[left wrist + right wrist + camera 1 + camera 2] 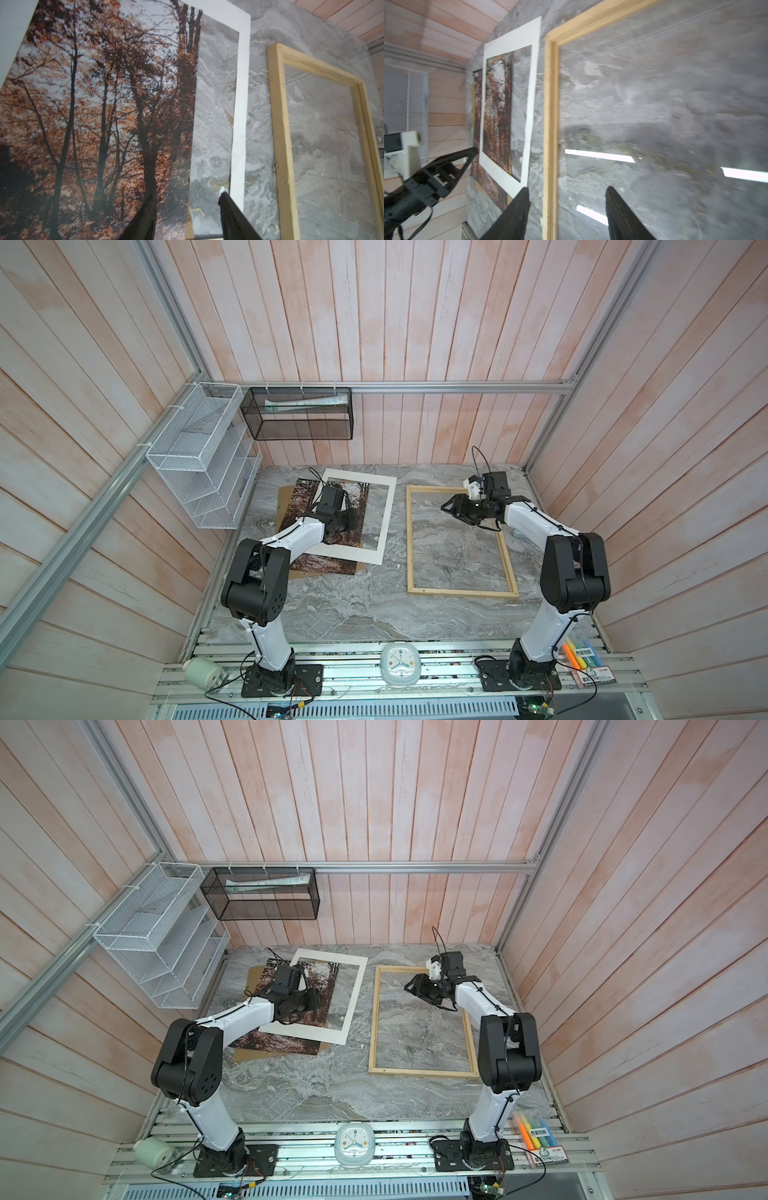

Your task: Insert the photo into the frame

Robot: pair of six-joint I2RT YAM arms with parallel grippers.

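Note:
The photo (300, 498) (320, 1002), an autumn forest print, lies at the table's left, partly under a white mat (386, 518) and over a brown backing board (284, 497). In the left wrist view my left gripper (187, 199) (349, 522) is open above the photo (104, 104), its fingers either side of the print's edge inside the mat (241, 104), nothing held. The frame (409, 539) (374, 1019) (280, 135), pale wood with a clear pane, lies at the right. My right gripper (566, 193) (451, 514) hangs open and empty over the clear pane of the frame (551, 104).
A white wire rack (199, 456) and a black mesh basket (297, 414) hang on the back-left walls. At the front rail sit a small clock (401, 664), a pack of highlighters (582, 659) and a white cylinder (203, 672). Wooden walls close in on three sides.

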